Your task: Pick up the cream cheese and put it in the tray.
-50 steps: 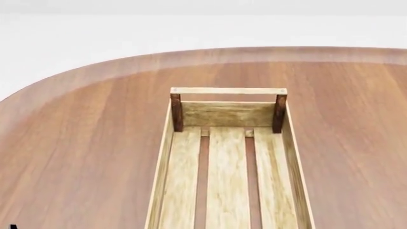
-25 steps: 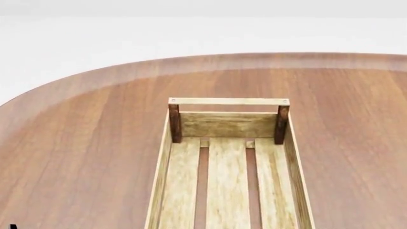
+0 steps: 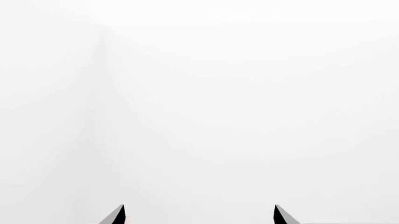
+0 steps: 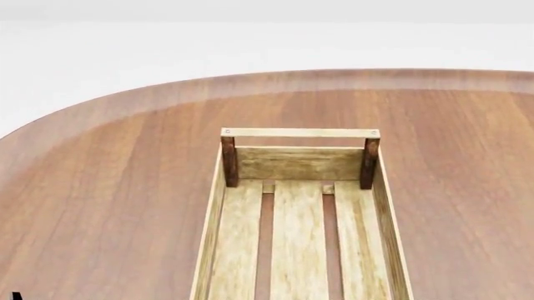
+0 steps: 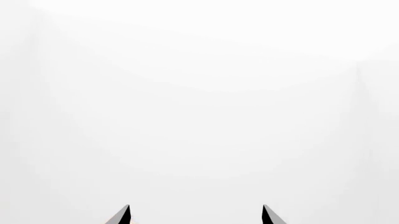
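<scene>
The tray (image 4: 379, 206), a long crate of light wooden slats with dark brown corner posts and a rail handle at its far end, lies in the middle of the head view with nothing on the part of its floor that shows. The cream cheese is out of view in every frame. My left gripper (image 3: 198, 215) stands open in the left wrist view, only its two dark fingertips showing against plain white. My right gripper (image 5: 195, 215) is likewise open and faces blank white. Only a dark tip of my left gripper appears in the head view.
The tray rests on a brown wooden table (image 4: 109, 187) with a rounded far edge (image 4: 250, 78). Beyond that edge lies white floor and wall. A small dark tip (image 4: 15, 295) shows at the lower left corner of the head view.
The head view tilted so the tray and table edge slid down the picture between one second and half a second ago. Since then nothing has moved.
</scene>
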You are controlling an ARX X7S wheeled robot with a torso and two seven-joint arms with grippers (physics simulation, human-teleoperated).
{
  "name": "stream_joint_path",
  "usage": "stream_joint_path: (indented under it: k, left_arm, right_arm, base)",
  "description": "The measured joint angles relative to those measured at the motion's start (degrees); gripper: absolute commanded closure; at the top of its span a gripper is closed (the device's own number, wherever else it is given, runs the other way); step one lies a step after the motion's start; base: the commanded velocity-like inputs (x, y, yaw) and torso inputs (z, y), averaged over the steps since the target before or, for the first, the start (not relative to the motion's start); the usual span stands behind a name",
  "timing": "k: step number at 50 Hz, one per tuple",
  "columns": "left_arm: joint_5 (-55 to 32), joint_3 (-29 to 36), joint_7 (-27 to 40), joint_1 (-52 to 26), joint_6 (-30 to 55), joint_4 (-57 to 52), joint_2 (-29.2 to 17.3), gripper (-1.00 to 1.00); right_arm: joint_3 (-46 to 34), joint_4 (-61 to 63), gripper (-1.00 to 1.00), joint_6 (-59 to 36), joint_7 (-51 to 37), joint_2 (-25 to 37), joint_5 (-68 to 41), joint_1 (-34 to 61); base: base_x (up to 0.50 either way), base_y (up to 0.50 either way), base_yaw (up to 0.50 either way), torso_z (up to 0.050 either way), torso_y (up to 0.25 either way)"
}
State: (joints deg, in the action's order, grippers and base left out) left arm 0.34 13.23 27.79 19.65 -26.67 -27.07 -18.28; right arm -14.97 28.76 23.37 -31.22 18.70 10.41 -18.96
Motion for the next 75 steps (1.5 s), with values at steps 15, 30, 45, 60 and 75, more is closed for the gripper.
stream_joint_path:
  k: [15, 30, 45, 60, 75]
  left_arm:
    - [-1.0, -0.2, 0.3, -0.2, 0.4, -0.1, -0.5, -1.0]
    - [-1.9, -0.4, 0.6, -0.3, 0.8, -0.3, -1.0, -1.0]
    - [-2.2, -0.5, 1.0, -0.4, 1.1, -0.5, -1.4, -1.0]
    - [-2.7, -0.8, 1.5, -0.2, 0.9, -0.6, -1.7, -1.0]
    - [-2.8, -0.9, 1.9, -0.1, 0.6, -0.7, -2.0, -1.0]
  right_arm:
    - [5.1, 6.1, -1.0, -5.3, -2.8, -0.2, -0.7, -2.3]
    - [11.2, 9.5, -1.0, -12.8, -6.8, -2.1, -3.4, -3.4]
    - [15.5, 10.2, -1.0, -21.3, -11.5, -5.5, -3.8, -2.5]
    - [20.6, 14.7, -1.0, -38.6, -19.3, -11.8, -2.1, 0.0]
    - [25.5, 19.3, -1.0, -52.3, -26.3, -15.8, -4.0, 2.5]
  base:
    - [0.0, 0.0, 0.0, 0.0, 0.0]
    - [0.0, 0.0, 0.0, 0.0, 0.0]
    - [0.0, 0.0, 0.0, 0.0, 0.0]
    - [0.0, 0.0, 0.0, 0.0, 0.0]
    - [0.0, 0.0, 0.0, 0.0, 0.0]
